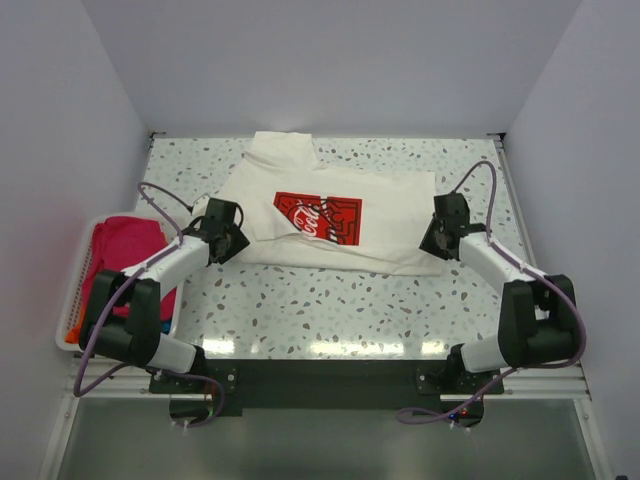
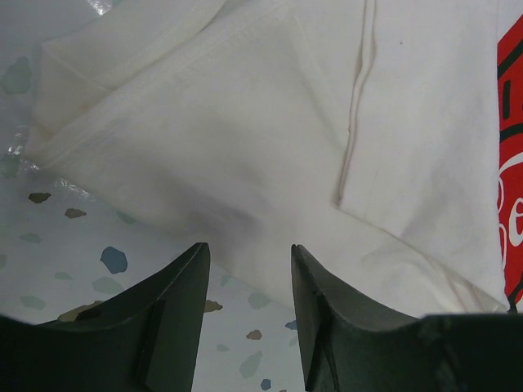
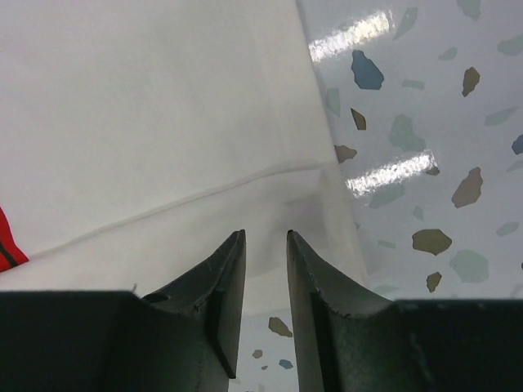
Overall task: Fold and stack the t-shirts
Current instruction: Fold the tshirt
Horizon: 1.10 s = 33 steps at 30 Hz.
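A white t-shirt (image 1: 390, 215) with a red printed logo (image 1: 318, 217) lies partly folded in the middle of the table. My left gripper (image 1: 240, 240) is open and empty at the shirt's near left edge; in the left wrist view its jaws (image 2: 249, 249) stand apart just over the hem of the white shirt (image 2: 245, 147). My right gripper (image 1: 428, 240) is open and empty at the shirt's near right corner; in the right wrist view its jaws (image 3: 265, 237) hover over the corner of the white fabric (image 3: 163, 106).
A white basket (image 1: 76, 300) at the left table edge holds a crumpled red/pink garment (image 1: 135, 245). The terrazzo tabletop (image 1: 330, 310) is bounded by white walls at back and sides.
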### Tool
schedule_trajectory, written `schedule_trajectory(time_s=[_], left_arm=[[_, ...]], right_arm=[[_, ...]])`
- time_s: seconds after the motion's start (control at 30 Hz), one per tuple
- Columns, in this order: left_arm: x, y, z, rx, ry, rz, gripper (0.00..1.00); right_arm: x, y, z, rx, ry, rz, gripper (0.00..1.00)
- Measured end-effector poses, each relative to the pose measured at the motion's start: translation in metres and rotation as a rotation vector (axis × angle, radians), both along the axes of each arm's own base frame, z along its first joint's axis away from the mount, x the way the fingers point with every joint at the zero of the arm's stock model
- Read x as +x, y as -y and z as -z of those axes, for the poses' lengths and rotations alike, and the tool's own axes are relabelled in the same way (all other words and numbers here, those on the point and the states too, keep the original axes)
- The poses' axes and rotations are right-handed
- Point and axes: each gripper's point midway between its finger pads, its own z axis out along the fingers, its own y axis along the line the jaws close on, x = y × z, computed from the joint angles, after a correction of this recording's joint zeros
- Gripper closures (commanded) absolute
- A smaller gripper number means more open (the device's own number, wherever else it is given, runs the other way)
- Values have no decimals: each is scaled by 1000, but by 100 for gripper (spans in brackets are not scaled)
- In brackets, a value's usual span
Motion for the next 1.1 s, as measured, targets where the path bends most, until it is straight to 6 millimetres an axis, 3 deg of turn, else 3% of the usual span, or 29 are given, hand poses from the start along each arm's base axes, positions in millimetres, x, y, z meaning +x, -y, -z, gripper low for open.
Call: schedule_trajectory(time_s=[0.17, 0.37, 0.7, 1.1], left_arm=[[0, 0, 0, 0, -1, 1, 50], [0, 1, 0, -6, -2, 6, 50], [-1, 3, 0, -12, -4, 13, 50], [-2, 3, 3, -4, -16, 31, 50]], right_arm=[[-17, 7, -2, -25, -1, 6, 66], [-22, 10, 3, -38, -13, 11, 66], [-25, 12, 18, -52, -59, 15, 61], [-25, 13, 23, -59, -72, 12, 62]])
